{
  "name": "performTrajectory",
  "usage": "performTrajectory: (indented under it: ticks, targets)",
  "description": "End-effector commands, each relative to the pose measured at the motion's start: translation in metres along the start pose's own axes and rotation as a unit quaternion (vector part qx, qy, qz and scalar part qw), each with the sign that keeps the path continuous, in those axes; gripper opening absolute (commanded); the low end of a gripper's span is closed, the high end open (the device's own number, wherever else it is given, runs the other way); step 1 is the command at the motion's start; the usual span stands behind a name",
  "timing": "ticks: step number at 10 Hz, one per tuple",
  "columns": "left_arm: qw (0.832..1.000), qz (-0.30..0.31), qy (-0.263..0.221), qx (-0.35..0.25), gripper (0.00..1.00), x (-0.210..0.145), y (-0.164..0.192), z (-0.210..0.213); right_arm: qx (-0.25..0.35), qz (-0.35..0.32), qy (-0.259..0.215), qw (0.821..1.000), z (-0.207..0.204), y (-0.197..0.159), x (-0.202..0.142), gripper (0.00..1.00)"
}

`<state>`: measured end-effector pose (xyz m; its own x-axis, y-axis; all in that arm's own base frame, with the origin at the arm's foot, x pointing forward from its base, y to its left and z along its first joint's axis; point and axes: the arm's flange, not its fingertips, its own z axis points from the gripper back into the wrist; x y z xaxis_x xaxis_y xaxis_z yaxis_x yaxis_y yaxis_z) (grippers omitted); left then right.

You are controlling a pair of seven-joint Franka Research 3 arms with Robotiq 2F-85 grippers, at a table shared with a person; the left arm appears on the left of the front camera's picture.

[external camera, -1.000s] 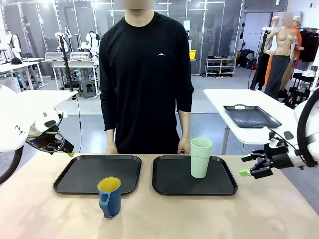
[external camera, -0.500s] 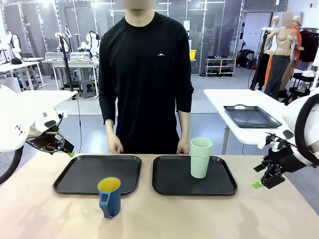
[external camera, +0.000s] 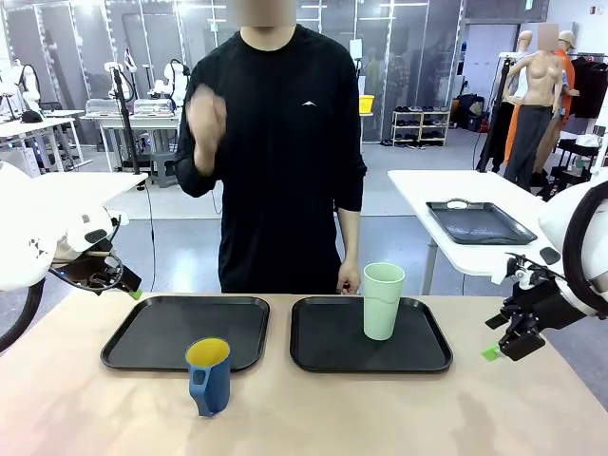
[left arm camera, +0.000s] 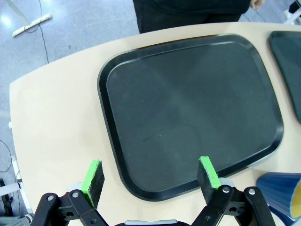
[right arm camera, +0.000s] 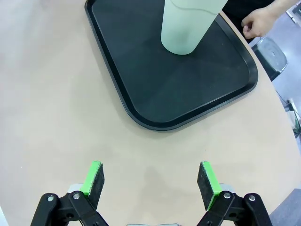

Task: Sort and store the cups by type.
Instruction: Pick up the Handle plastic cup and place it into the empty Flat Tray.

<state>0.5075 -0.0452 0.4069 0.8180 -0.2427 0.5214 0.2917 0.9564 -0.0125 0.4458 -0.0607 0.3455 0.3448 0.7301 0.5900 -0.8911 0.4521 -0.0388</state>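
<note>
A dark blue mug [external camera: 209,375] with a yellow inside stands on the bare table, just in front of the left black tray [external camera: 152,332]; its rim also shows as the mug [left arm camera: 282,193]. On the right black tray [external camera: 332,342] stands the tall pale green tumbler [external camera: 383,300], upright near the middle, a little right of centre, seen too as the tumbler [right arm camera: 188,23]. My left gripper [external camera: 119,277] hovers open above the left tray's [left arm camera: 188,108] near-left corner, nothing between the pads [left arm camera: 150,174]. My right gripper [external camera: 503,344] hangs open over bare table right of the tumbler's tray [right arm camera: 155,94], its jaws [right arm camera: 150,181] empty.
A person stands at the far edge, one hand [external camera: 206,114] raised at chest height, the other hand [external camera: 350,280] resting by the right tray. A separate white table [external camera: 437,190] with a dark tray stands behind on the right. Bare tabletop lies in front of both trays.
The person's hand lifted from the table edge to chest height. My right gripper swung from pointing sideways to pointing down and drew a little to the right. Cups and left arm stayed put.
</note>
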Motion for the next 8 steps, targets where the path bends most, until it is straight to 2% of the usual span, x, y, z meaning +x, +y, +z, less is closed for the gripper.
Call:
performTrajectory:
  ticks: [1, 8]
  targets:
    - [1.0, 0.0, -0.002, 0.0, 1.0, 0.0014, 0.0005, 0.0008, 0.0, 0.003, -0.004, 1.0, -0.0023, -0.0011, 0.0, 1.0]
    - [1.0, 0.0, -0.002, 0.0, 1.0, 0.0014, 0.0005, 0.0008, 0.0, 0.003, -0.004, 1.0, -0.0023, -0.0011, 0.0, 1.0]
